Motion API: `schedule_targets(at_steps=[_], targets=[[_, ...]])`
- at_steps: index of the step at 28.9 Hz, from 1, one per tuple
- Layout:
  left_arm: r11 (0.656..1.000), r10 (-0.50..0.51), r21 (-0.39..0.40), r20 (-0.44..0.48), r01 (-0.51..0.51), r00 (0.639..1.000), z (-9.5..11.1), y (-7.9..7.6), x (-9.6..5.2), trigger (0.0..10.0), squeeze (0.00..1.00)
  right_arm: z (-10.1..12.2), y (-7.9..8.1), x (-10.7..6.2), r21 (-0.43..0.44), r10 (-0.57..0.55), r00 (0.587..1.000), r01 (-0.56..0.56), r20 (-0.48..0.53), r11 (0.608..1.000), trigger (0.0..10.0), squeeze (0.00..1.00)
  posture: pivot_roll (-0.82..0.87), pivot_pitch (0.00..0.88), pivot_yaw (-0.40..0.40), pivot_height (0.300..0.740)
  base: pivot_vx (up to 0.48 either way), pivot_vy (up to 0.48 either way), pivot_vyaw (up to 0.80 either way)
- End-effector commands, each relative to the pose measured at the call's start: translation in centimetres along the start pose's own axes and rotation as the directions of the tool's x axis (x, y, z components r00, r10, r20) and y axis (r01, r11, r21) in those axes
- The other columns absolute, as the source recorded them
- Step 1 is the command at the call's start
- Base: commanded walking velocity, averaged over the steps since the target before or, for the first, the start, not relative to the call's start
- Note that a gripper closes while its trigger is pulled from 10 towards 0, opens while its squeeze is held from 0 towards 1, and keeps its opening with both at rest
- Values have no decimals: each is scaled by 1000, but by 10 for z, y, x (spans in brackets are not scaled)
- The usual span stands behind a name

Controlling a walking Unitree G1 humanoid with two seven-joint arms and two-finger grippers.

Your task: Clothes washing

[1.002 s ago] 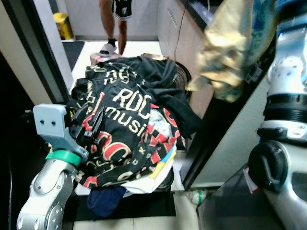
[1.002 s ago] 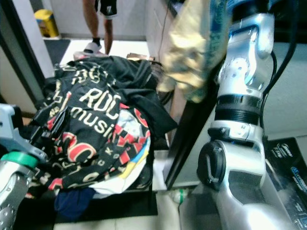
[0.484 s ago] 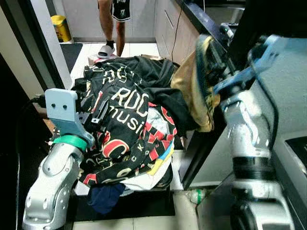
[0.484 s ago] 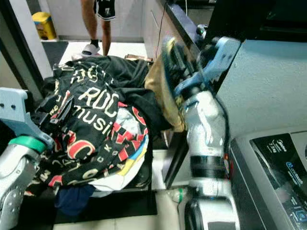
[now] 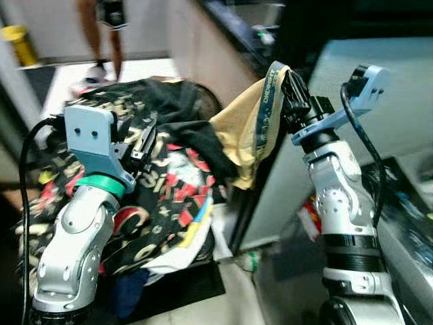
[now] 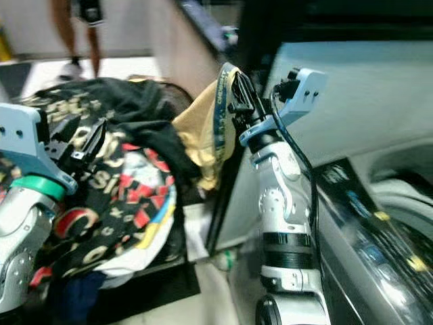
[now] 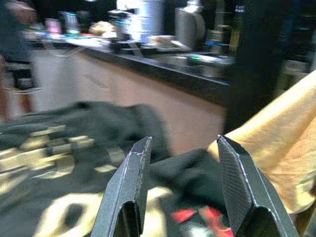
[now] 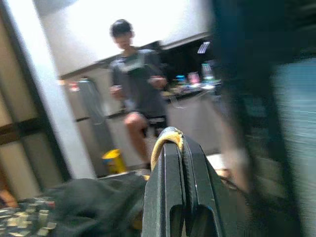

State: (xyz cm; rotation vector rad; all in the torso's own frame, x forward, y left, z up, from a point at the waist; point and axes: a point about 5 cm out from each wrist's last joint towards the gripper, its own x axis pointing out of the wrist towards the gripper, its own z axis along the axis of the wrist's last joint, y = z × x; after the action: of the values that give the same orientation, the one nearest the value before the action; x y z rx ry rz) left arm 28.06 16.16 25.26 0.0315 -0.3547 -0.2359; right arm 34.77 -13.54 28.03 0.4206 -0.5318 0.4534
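A washing machine [image 6: 379, 223] is being shown at the robot's right, grey-topped, its drum opening partly in view. To the left, a heap of laundry [image 5: 169, 176] is being piled high, topped by a black garment printed with gold and red lettering. A yellow garment [image 5: 247, 132] with a blue band is being held up between heap and machine, pinched in the fingers of the right gripper [image 5: 287, 91], which are pressed together on its edge. The left gripper [image 7: 182, 187] is being held over the heap, its fingers spread apart with nothing between them. A person [image 8: 138, 94] is being seen standing beyond, near a yellow bin [image 8: 114, 160].
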Motion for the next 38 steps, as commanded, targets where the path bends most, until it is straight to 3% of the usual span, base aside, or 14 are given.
schedule_targets(at_steps=[1,6,11,17,19,27,31,34,38], targets=[[1000,-18,14,-29,19,999,-5,-2,-2,10000,0,-1,1,-5,12,3,1000,-3,-11,1000,10000,0,87,0,-13,740,0,0,-800],[1000,-25,19,-37,25,999,-6,-3,0,10000,0,-4,0,-7,8,-8,1000,8,-29,1000,10000,0,90,0,-13,740,0,0,-800],[999,8,-32,-29,-9,1000,-1,2,2,10000,0,5,-1,1,0,-8,1000,8,-3,1000,10000,0,94,0,-9,740,0,0,-800],[998,53,-25,-7,-54,999,5,8,4,10000,0,16,4,11,-4,4,999,-4,33,1000,10000,0,94,0,-12,740,0,0,-800],[994,108,19,-14,-108,994,8,14,9,10000,0,26,4,19,-18,-16,998,18,65,1000,10000,0,94,0,-12,740,0,0,-800],[989,137,64,-15,-135,991,8,18,8,10000,0,28,-4,25,-45,-65,996,67,58,997,10000,0,96,0,-29,740,0,0,-800],[975,152,171,-39,-144,988,5,21,9,10000,0,28,-1,29,-150,-3,1000,6,16,989,10000,0,94,0,-15,740,0,0,-800],[975,159,164,-35,-152,987,6,24,13,10000,0,19,5,23,-216,61,997,-68,-41,974,10000,0,95,0,20,740,0,0,-800],[976,143,174,-46,-133,989,7,27,16,10000,0,8,8,12,-209,57,996,-69,-63,975,10000,0,115,0,63,740,0,0,-800]])
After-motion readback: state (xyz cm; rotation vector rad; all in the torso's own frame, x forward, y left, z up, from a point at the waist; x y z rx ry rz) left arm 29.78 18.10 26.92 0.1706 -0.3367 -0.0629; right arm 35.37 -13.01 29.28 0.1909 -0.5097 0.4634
